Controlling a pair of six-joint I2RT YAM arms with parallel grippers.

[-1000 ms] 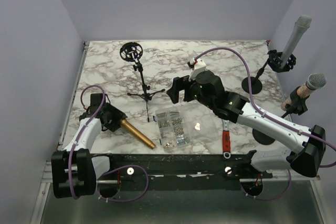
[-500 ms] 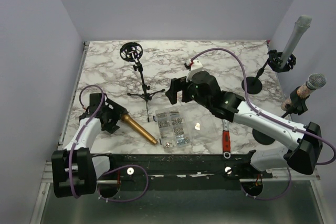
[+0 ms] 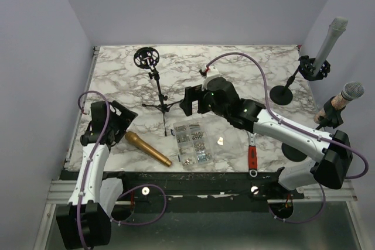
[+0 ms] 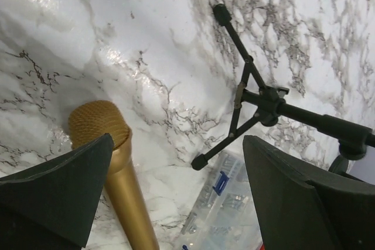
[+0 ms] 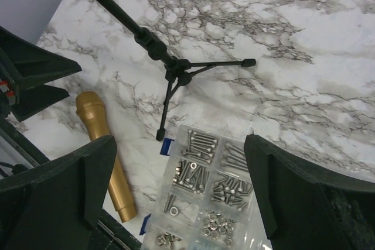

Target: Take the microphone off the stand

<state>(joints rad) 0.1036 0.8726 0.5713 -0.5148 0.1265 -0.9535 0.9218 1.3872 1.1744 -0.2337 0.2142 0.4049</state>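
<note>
The gold microphone (image 3: pixel 147 148) lies flat on the marble table, free of the black tripod stand (image 3: pixel 159 93), whose round clip (image 3: pixel 146 58) holds nothing. My left gripper (image 3: pixel 115 119) hovers open just left of the microphone's mesh head, apart from it. From the left wrist the microphone (image 4: pixel 111 162) shows beside the left finger, with the gripper (image 4: pixel 176 159) holding nothing and the stand (image 4: pixel 258 98) ahead. My right gripper (image 3: pixel 190 102) hangs open right of the stand's legs. Its wrist view has the gripper (image 5: pixel 179 144) above the screw box, the stand (image 5: pixel 176 74) ahead and the microphone (image 5: pixel 105 156) at left.
A clear screw box (image 3: pixel 192 141) sits right of the microphone, also seen as the box (image 5: pixel 211 197). A red-handled tool (image 3: pixel 252 156) lies further right. Two more stands with a grey microphone (image 3: pixel 328 42) and a silver-headed one (image 3: pixel 351 92) line the right edge.
My left gripper has opened and let go of the gold microphone, then risen. The microphone stays flat on the table. My right arm has edged left.
</note>
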